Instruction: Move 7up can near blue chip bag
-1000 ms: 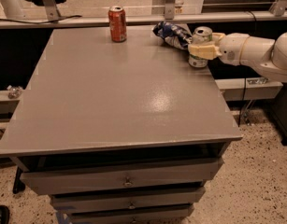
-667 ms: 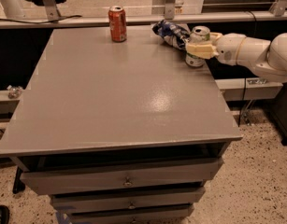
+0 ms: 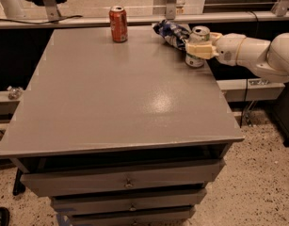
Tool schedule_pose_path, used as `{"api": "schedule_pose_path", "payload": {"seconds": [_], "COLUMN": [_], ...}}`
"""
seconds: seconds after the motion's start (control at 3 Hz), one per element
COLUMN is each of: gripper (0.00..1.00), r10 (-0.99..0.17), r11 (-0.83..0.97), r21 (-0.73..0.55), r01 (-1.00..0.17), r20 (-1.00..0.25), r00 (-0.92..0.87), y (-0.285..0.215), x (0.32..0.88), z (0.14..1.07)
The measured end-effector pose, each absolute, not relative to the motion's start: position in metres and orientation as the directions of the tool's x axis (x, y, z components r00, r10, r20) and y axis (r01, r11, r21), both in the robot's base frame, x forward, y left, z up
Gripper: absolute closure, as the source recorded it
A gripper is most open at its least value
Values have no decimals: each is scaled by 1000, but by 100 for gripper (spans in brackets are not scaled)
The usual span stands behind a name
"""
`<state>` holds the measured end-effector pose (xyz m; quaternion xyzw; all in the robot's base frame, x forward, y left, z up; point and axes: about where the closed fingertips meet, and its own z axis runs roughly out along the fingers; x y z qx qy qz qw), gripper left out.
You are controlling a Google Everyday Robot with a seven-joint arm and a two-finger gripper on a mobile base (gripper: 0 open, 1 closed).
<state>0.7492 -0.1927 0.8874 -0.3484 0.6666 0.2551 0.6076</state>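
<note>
Table point(image 3: 116, 102): orange soda can point(image 3: 118, 23) stands upright at the far edge, left of centre, well apart from the work. Blue chip bag point(image 3: 170, 32) lies crumpled at far right. 7up can point(image 3: 199, 34) sits just beside it, touching or nearly so. Pincer point(image 3: 196, 49) enters from the right, opening round the can's middle. Judgement: the side grasp kept the can upright; release under way.

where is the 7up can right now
In the camera view, the 7up can is at the far right edge of the table, beside the blue chip bag, being released by the gripper.
</note>
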Motion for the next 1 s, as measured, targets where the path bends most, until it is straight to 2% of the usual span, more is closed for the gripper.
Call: {"api": "schedule_pose_path", "payload": {"seconds": [0.67,1.0], "gripper": [12,0], "r10": [-157,-155], "r11": [611,596], "r21": [-84,-85], "r01": [-787,-799], "r20": [-988,-988], "r00": [-16,-11], "y": [-187,-182], "x": [748,745], "z": [887,890]}}
